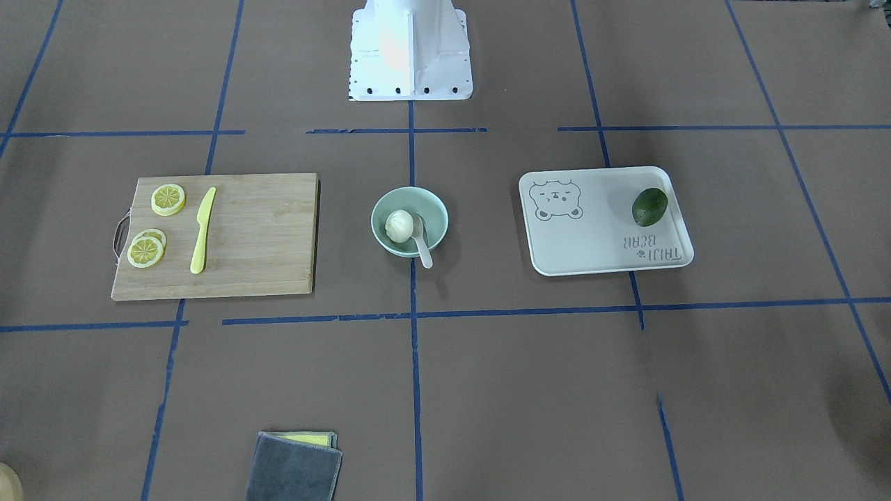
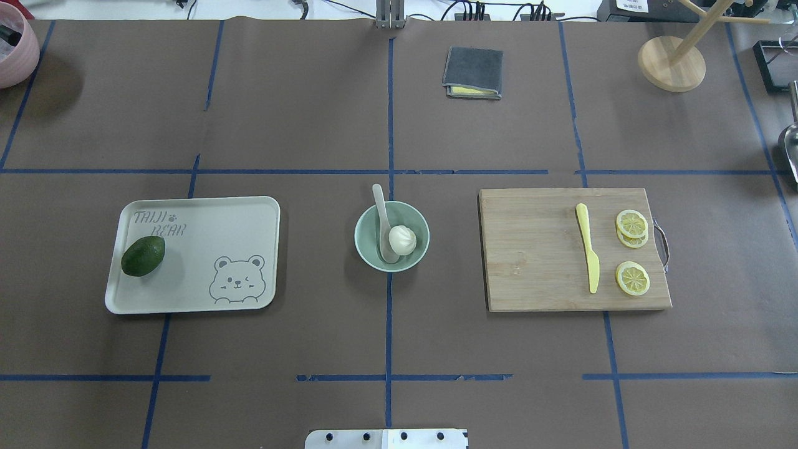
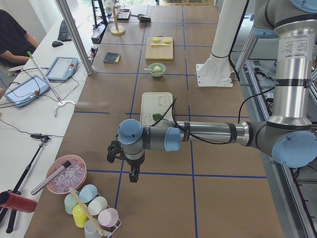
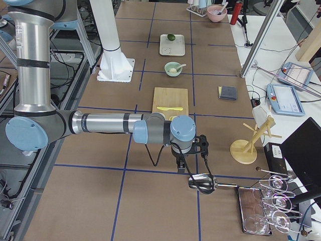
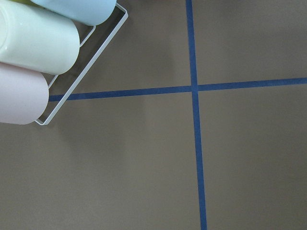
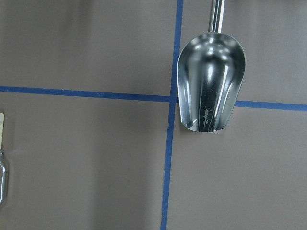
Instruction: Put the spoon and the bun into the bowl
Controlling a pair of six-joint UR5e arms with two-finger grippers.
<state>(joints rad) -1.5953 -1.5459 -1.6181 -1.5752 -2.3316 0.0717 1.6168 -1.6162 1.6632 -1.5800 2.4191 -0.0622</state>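
The pale mint-green bowl [image 2: 373, 257] [image 1: 433, 209] stands at the table's centre. The cream-white bun [image 2: 402, 239] [image 1: 399, 225] lies inside it. The off-white spoon [image 2: 381, 206] [image 1: 422, 247] has its scoop in the bowl beside the bun and its handle over the far rim. My left gripper [image 3: 130, 171] hangs far off at the table's left end, near a cup rack. My right gripper [image 4: 180, 163] hangs at the right end, above a metal scoop. I cannot tell whether either is open or shut. Neither wrist view shows its fingers.
A wooden board [image 2: 536, 262] carries a yellow knife [image 2: 588, 255] and lemon slices [image 2: 632, 277]. A tray [image 2: 206, 249] holds an avocado [image 2: 143, 255]. A grey cloth [image 2: 472, 72] lies at the far side. A steel scoop [image 6: 211, 91] and cups [image 5: 33, 43] lie under the wrists.
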